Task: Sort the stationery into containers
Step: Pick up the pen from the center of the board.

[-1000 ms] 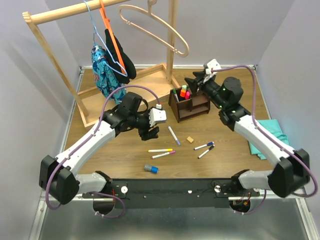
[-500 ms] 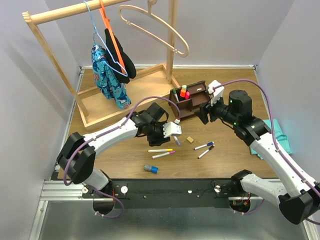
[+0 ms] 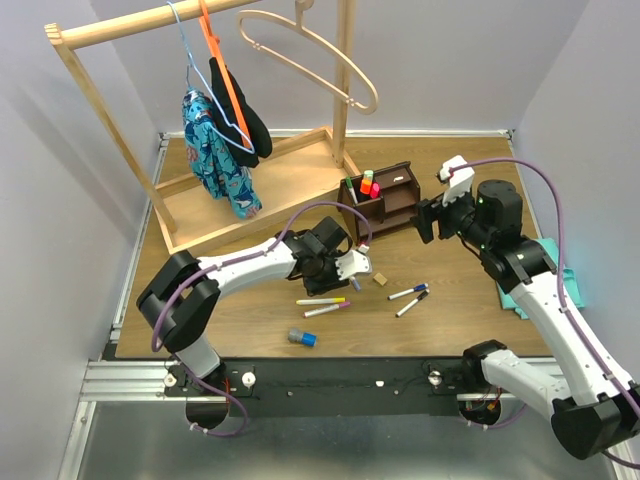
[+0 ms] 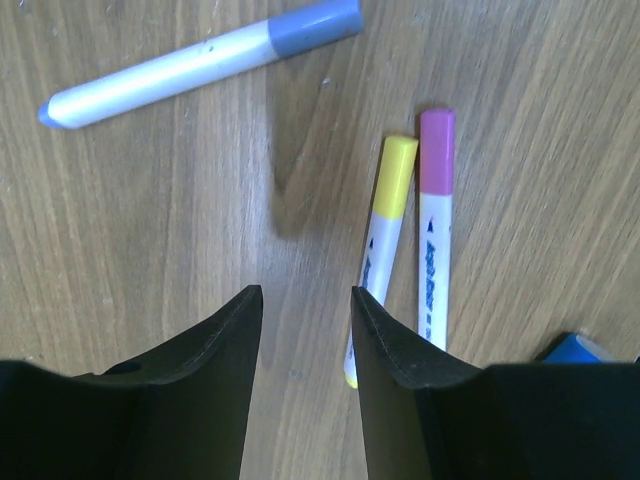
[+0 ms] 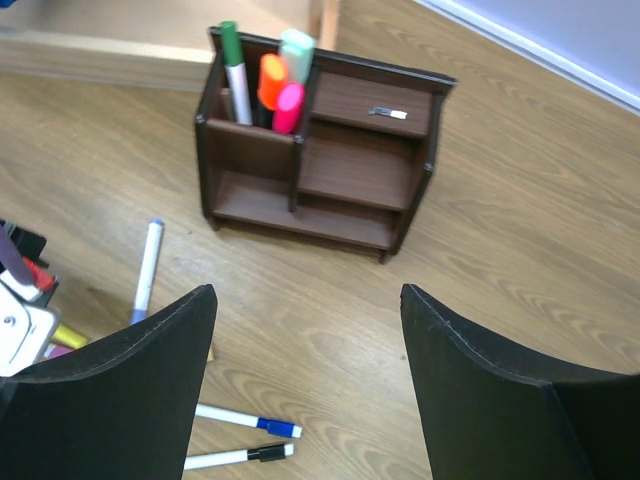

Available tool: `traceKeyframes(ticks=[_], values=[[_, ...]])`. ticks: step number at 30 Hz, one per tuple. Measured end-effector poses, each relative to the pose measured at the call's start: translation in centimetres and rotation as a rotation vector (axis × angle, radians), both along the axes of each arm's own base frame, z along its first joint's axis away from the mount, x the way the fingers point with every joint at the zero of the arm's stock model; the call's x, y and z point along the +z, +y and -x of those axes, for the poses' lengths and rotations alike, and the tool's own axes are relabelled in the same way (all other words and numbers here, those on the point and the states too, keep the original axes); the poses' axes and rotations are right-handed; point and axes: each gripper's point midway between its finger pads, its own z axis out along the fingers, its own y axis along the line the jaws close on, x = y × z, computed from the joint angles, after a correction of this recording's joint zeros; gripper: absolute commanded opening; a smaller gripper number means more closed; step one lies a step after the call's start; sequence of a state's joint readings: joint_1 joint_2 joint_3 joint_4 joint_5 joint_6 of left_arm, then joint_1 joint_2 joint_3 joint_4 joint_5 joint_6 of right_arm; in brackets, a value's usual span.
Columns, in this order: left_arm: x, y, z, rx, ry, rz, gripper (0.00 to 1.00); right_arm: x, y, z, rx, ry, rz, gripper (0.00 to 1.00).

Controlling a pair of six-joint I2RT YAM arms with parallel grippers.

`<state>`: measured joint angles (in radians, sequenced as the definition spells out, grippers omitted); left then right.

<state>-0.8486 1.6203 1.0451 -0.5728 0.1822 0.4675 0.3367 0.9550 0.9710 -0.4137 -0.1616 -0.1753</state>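
Observation:
The dark brown organiser (image 3: 382, 203) stands mid-table with a green marker and orange, pink and mint highlighter ends in its left compartment (image 5: 262, 85). My left gripper (image 3: 347, 268) is open and empty, low over the table. A lavender-capped marker (image 4: 200, 62) lies ahead of it. Yellow-capped (image 4: 380, 240) and pink-capped (image 4: 434, 220) markers lie just right of its right finger. My right gripper (image 3: 428, 220) is wide open and empty, right of the organiser. Blue-capped (image 5: 245, 420) and black-capped (image 5: 240, 456) markers lie below it. A tan cube (image 3: 380, 279) and a grey-blue cylinder (image 3: 302, 338) lie on the table.
A pale wooden clothes rack (image 3: 200, 110) with hangers and clothes fills the back left. A teal cloth (image 3: 545, 268) lies at the right edge, under my right arm. Grey walls close in both sides of the table.
My left gripper has moved down to the loose markers. My right gripper has pulled back from above the organiser to its right side.

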Motion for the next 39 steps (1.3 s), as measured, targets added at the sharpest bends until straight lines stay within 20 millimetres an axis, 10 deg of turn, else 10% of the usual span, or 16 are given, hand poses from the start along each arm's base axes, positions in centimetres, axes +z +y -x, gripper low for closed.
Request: traceKeyframes(ticks=[23, 39], values=[[-2.6, -2.2, 1.7, -0.043, 0.07, -0.048, 0.4, -0.2, -2.4, 0.0, -0.097, -0.012, -0.015, 0.81], [-2.8, -4.0, 2.1, -0.063, 0.09, -0.045, 0.0, -0.9, -2.9, 0.0, -0.113, 0.0, -0.012, 0.8]])
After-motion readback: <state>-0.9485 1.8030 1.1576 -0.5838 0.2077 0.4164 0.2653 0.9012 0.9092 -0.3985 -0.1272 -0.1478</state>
